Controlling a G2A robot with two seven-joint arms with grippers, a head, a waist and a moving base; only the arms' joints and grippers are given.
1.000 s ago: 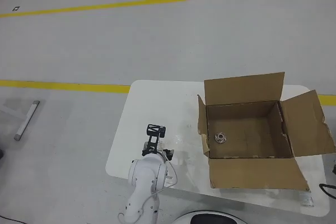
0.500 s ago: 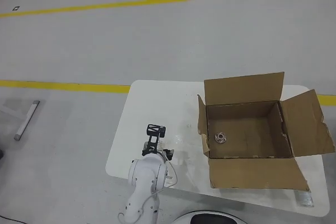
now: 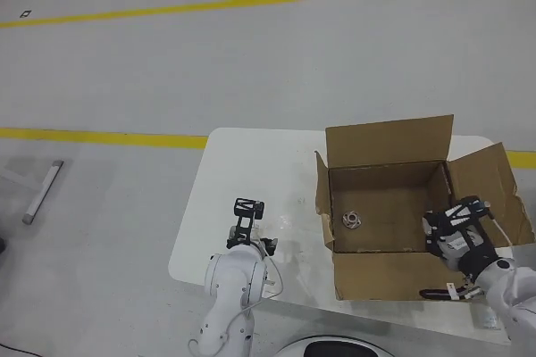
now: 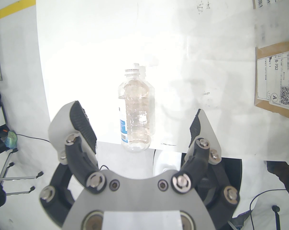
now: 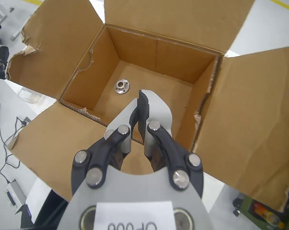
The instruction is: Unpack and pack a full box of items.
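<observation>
grey floor (image 3: 116,80) with yellow lines (image 3: 89,136) surrounds the white table (image 3: 241,170). near its left front edge the left gripper (image 4: 138,117) hangs empty, jaws spread wide, over a clear bottle (image 4: 135,96) lying on its side. further right stands the cardboard box (image 3: 389,143), flaps open — one small metal flange (image 3: 350,217) on its floor. above its right side hangs the right gripper (image 3: 454,228), jaws pressed together, empty.

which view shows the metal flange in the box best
The right wrist view: the flange sits close on the box floor, centre hole plain. The top view gives a small speck. The left wrist view faces a bottle.
</observation>
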